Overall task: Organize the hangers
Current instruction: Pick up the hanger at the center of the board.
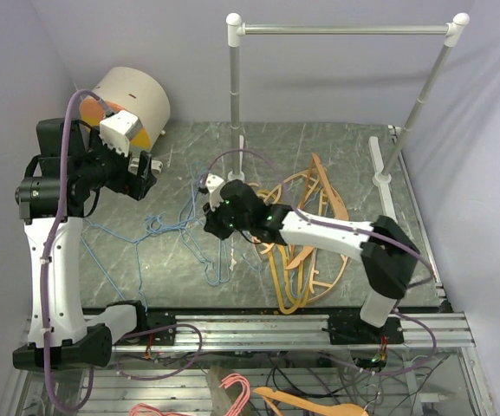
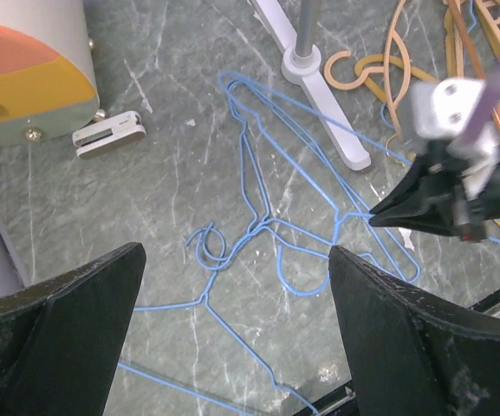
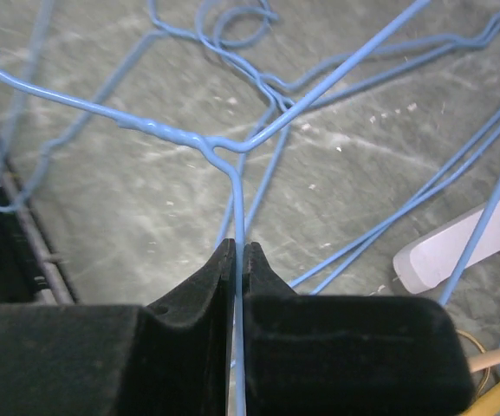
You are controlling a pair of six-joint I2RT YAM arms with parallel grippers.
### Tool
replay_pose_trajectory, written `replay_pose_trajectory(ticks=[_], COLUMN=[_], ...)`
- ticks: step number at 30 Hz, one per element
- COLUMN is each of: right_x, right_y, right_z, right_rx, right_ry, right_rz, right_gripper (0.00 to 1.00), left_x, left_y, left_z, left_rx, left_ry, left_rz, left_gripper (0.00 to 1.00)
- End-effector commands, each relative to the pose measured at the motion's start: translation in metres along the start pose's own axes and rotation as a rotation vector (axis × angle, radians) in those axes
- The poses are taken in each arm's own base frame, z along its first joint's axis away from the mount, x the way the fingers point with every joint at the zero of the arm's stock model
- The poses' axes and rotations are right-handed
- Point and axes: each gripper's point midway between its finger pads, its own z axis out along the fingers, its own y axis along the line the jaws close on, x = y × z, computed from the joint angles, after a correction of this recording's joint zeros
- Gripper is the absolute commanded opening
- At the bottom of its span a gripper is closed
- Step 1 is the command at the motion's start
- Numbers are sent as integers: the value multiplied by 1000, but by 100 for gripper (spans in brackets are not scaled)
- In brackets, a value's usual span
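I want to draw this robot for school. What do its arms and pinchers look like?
The left arm and the right arm have smooth white shells with chunky black joints. A purple cable runs along each one. Small green lights glow on the right arm. The left gripper and the right gripper have black, wedge-shaped fingers.

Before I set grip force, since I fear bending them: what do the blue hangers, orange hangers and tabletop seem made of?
Blue hangers: thin wire, likely metal with smooth glossy coating, lumpy at the twisted neck. Orange hangers: thicker, smooth, probably plastic. Tabletop: dark veined stone look, possibly printed laminate.
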Motion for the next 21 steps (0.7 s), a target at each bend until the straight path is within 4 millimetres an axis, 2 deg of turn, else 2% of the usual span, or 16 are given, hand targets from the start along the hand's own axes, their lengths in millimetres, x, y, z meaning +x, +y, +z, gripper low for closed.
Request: replay_pose_trajectory(ticks=[1, 5, 9, 12, 15, 19, 21], right_x=[-30, -45, -59, -63, -61, -62, -71], right_y=[24, 32, 34, 21, 5, -18, -33], right_z=[-41, -76, -123, -164, -197, -226, -234], right_rx=[-92, -127, -199, -202, -140, -55, -37], right_ry=[-88, -147, -230, -344, -423, -501, -542], right_rz=[74, 151, 288, 416, 467, 509, 525], right_gripper=[0, 0, 0, 0, 0, 0, 0], left_x=[2, -5, -7, -9, -14, -21, -22], left_y=[-5, -2, 0, -3, -11, -15, -17], left_z=[-22, -33, -39, -45, -53, -63, -63], left_rx=[-35, -78, -112, -114, -97, -103, -98], left_ry=[28, 10, 0, -11, -31, -61, -76], left_rz=[1, -2, -20, -14, -10, -7, -13], left_gripper=[99, 99, 99, 99, 99, 99, 99])
